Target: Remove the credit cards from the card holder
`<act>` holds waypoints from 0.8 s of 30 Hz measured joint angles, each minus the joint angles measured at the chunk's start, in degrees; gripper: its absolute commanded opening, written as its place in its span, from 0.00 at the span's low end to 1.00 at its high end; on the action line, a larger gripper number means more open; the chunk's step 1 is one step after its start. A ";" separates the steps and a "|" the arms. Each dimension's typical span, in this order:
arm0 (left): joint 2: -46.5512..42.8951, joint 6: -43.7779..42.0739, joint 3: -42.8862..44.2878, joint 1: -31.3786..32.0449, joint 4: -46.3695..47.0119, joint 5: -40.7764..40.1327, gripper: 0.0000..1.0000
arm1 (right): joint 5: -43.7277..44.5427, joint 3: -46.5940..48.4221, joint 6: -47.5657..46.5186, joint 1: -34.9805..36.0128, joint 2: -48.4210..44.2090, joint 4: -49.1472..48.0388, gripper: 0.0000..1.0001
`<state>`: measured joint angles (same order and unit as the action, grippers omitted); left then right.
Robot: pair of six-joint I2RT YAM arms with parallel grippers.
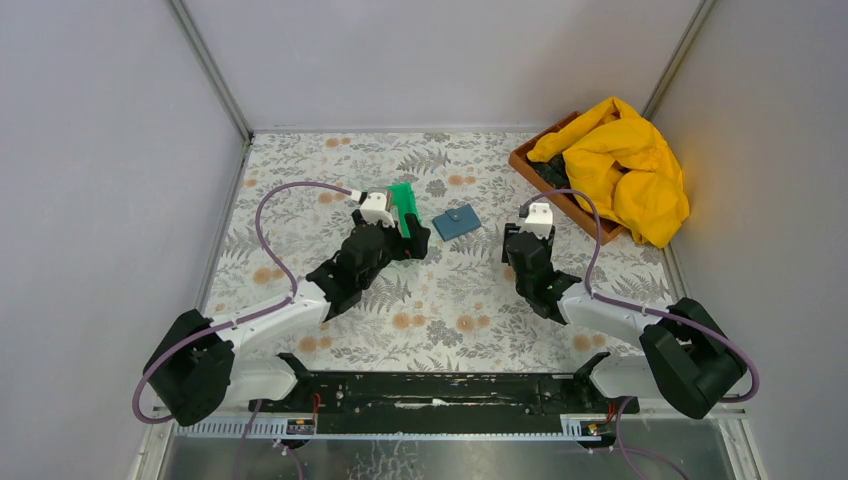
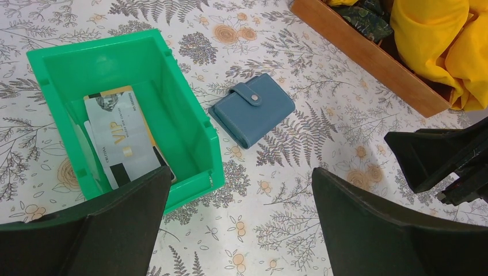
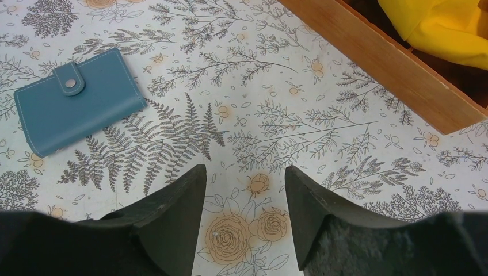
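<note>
The steel-blue card holder (image 1: 456, 221) lies closed on the floral table, its tab snapped shut; it also shows in the left wrist view (image 2: 253, 109) and the right wrist view (image 3: 77, 100). Several credit cards (image 2: 124, 141) lie stacked in the green tray (image 2: 190, 123): a pale grey one on top, darker and gold edges under it. My left gripper (image 2: 241, 172) is open and empty, above the table beside the tray's near right corner (image 1: 416, 240). My right gripper (image 3: 244, 168) is open and empty, to the right of the holder (image 1: 520, 238), apart from it.
The green tray (image 1: 403, 203) stands just left of the holder. A wooden box (image 1: 560, 195) holding yellow cloth (image 1: 625, 165) sits at the back right. Grey walls enclose the table on three sides. The right gripper's tip shows in the left wrist view (image 2: 437, 158).
</note>
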<state>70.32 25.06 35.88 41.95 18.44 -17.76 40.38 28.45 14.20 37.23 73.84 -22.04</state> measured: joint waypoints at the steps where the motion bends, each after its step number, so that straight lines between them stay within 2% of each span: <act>1: 0.00 -0.04 0.00 0.02 -0.02 -0.02 1.00 | -0.04 0.00 0.00 0.00 0.00 0.07 0.61; 6: 0.31 -0.17 0.00 0.02 -0.02 -0.04 1.00 | -0.63 0.52 0.02 0.00 0.63 0.31 0.61; 7: 0.55 -0.15 0.00 0.00 -0.02 -0.02 1.00 | -0.83 0.68 0.02 0.00 0.81 0.33 0.58; 9: 0.85 -0.15 0.00 0.00 -0.07 0.00 0.98 | -1.01 0.72 0.04 0.00 0.85 0.35 0.43; 12: 0.98 -0.11 0.00 0.02 -0.07 -0.07 0.67 | -1.14 0.72 0.04 0.00 0.85 0.39 0.05; 13: 1.14 -0.07 0.02 0.02 -0.13 -0.35 0.58 | -1.16 0.72 0.28 0.00 0.85 0.37 0.01; 15: 1.99 0.31 0.39 0.02 -0.70 -0.98 0.43 | -1.42 0.72 0.13 0.00 0.85 0.39 0.00; 17: 3.89 0.46 1.73 0.00 -1.88 -1.92 0.36 | -1.92 0.85 0.26 0.00 1.09 0.44 0.00; 19: 5.77 0.66 3.13 0.00 -3.21 -2.84 0.32 | -2.45 1.33 0.28 0.00 1.84 0.61 0.07; 22: 7.89 0.76 5.20 0.00 -5.68 -4.68 0.31 | -3.39 2.47 0.35 0.00 3.72 0.70 0.19; 23: 8.15 0.76 5.51 0.00 -6.21 -5.35 0.32 | -3.78 2.80 0.35 0.00 4.24 0.76 0.27; 24: 8.26 0.79 5.70 0.00 -6.84 -6.47 0.42 | -4.20 3.04 0.35 0.00 4.70 0.83 0.34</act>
<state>78.59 25.85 41.58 41.95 11.60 -24.23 36.18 31.48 14.55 37.23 78.54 -21.21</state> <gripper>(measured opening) 0.314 0.170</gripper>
